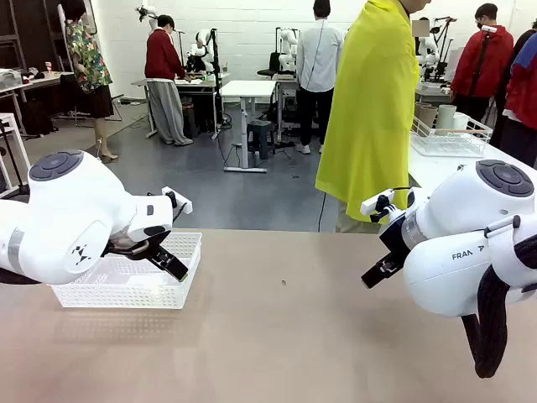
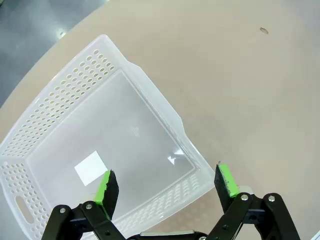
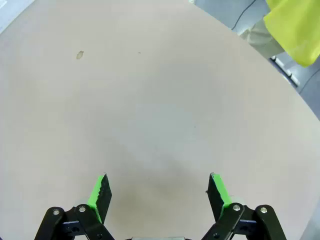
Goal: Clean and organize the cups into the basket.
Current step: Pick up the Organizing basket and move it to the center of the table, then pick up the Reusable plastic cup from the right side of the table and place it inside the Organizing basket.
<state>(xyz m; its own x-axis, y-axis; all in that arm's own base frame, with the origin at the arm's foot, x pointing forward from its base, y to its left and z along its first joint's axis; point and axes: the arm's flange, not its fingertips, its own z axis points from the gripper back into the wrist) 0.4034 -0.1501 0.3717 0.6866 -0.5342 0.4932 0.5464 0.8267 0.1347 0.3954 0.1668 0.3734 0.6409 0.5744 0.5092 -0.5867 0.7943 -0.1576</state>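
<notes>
With the shallow white perforated plastic basket (image 2: 65, 95) empty, everything is judged undone; left gripper (image 2: 165, 180) and right gripper (image 3: 159, 181) are held spread.

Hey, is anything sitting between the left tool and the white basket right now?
Nothing visible does. The left tool hangs open directly over the basket, with only air between them.
</notes>
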